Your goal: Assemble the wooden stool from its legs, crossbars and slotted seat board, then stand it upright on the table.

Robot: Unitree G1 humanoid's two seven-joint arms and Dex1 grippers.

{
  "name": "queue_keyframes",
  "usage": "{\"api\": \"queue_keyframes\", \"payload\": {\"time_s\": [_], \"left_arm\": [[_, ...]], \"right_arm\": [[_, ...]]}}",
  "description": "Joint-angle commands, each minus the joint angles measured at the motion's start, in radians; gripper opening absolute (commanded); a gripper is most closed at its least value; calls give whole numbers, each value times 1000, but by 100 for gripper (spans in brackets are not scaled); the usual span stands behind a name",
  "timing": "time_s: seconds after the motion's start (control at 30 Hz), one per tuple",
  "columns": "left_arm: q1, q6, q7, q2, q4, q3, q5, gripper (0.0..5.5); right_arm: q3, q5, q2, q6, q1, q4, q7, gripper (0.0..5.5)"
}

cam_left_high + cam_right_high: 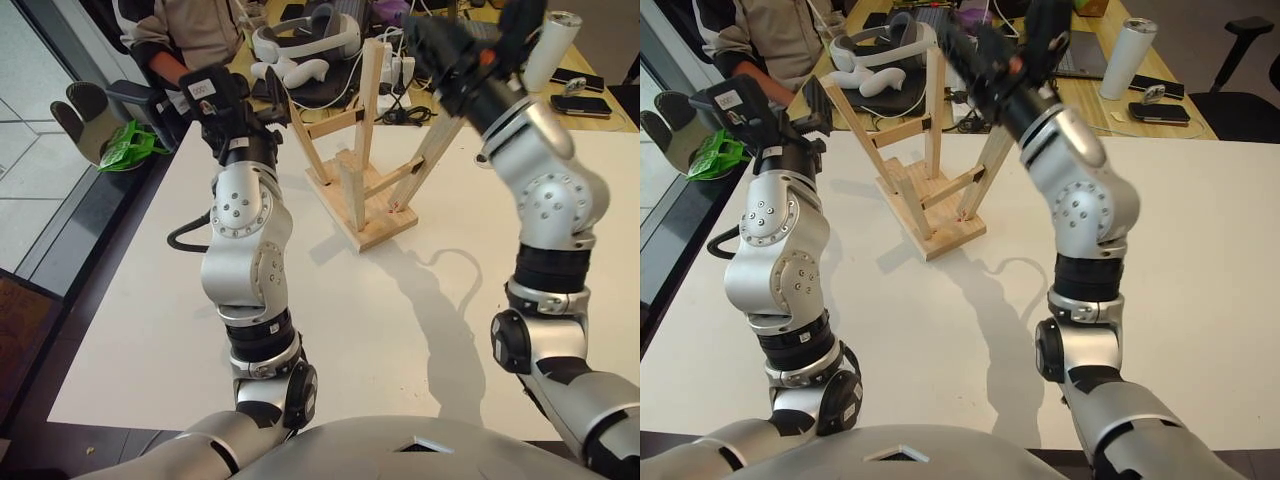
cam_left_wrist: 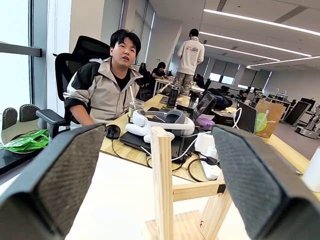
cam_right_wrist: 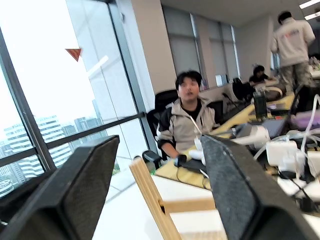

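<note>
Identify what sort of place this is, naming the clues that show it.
Probably an open-plan office or lab: long ceiling strip lights, a desk holding a headset and cables, and tall windows.

Stool [image 1: 380, 230] rests on table [image 1: 130, 330], seat apparently down, headset [image 1: 305, 40] behind

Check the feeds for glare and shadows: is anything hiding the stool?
Left eye view: the stool throws a soft shadow on the table to its left, the right arm's shadow curls beside it; neither covers the stool. Right wrist view: the window glares white behind the right claw, yet the stool leg reads fine. Left wrist view: the leg is evenly lit.
</note>
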Motion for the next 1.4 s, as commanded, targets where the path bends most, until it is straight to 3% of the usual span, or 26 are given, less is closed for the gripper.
{"api": "queue_keyframes", "payload": {"time_s": [0.03,0.23,0.43,0.6,0.83,1.07,1.23,1.4], "left_arm": [[-27,34,-24,21,12,7,-14,390],[-40,52,-33,33,15,12,-21,390],[-60,61,-42,41,25,11,-27,390],[-68,66,-50,49,31,11,-33,390],[-78,67,-63,55,45,7,-38,390],[-87,61,-67,60,56,10,-39,390],[-75,64,-63,64,49,17,-39,390],[-26,75,-59,73,26,45,-38,390]], "right_arm": [[90,-102,29,63,63,146,-48,301],[156,-141,44,170,154,192,-26,301],[72,-125,138,-127,64,8,-27,301],[87,-131,206,-193,97,-56,-49,301],[84,-189,190,168,308,193,-193,301],[71,-176,219,-123,127,10,-98,301],[-126,-46,180,-223,-114,-77,-140,301],[-290,41,11,-229,-235,-48,-138,282]]}}
